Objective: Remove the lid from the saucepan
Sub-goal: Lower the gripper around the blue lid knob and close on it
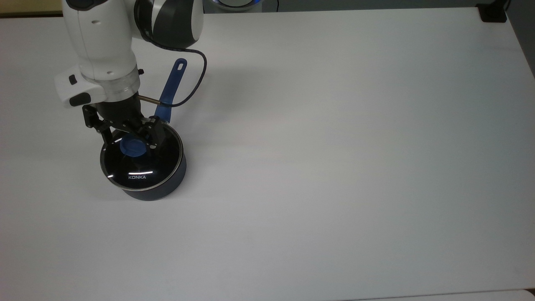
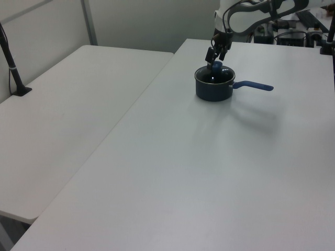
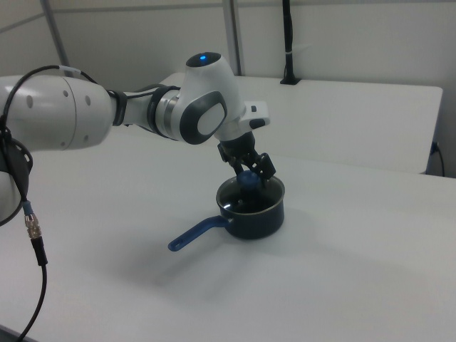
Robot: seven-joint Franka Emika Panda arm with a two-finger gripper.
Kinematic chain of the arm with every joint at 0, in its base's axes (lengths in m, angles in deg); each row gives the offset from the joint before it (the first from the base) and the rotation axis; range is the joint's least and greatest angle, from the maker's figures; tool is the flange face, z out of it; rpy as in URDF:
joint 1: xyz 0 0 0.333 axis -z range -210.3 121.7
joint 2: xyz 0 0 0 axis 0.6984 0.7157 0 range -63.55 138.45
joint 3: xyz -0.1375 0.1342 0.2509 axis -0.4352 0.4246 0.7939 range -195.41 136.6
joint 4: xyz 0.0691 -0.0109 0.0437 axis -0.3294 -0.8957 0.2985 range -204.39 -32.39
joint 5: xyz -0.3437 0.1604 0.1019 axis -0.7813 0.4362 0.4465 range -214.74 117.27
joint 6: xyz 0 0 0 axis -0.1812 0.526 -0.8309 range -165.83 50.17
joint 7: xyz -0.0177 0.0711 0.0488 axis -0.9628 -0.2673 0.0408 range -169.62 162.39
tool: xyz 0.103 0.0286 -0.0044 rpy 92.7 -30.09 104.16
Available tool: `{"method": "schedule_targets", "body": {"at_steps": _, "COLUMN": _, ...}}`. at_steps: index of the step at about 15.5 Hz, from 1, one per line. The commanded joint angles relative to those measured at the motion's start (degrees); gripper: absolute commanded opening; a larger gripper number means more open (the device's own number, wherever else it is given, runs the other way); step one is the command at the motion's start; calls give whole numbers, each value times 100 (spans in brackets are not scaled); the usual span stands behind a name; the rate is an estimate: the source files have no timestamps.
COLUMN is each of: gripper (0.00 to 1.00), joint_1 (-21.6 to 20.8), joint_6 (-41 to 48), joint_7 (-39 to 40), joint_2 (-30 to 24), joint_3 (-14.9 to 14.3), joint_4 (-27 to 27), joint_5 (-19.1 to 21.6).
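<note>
The claw (image 1: 130, 140) hangs spread apart, one finger each side of the blue knob (image 1: 134, 146) on the lid (image 1: 142, 165), which sits on the saucepan (image 1: 167, 186) near the table's (image 1: 334, 146) left edge in the top view.

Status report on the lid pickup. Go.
End effector open, fingers either side of the blue knob. Lid seated on saucepan. Nothing in the way.
</note>
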Motion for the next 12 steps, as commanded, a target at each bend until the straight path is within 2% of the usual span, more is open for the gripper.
{"method": "schedule_targets", "body": {"at_steps": 1, "gripper": 100, "joint_1": -79, "joint_6": -108, "joint_7": 24, "joint_2": 25, "joint_3": -60, "joint_4": 19, "joint_5": 76}}
{"method": "schedule_targets", "body": {"at_steps": 12, "gripper": 100, "joint_1": -106, "joint_6": -47, "joint_7": 59, "joint_2": 8, "joint_3": 1, "joint_4": 10, "joint_5": 59}}
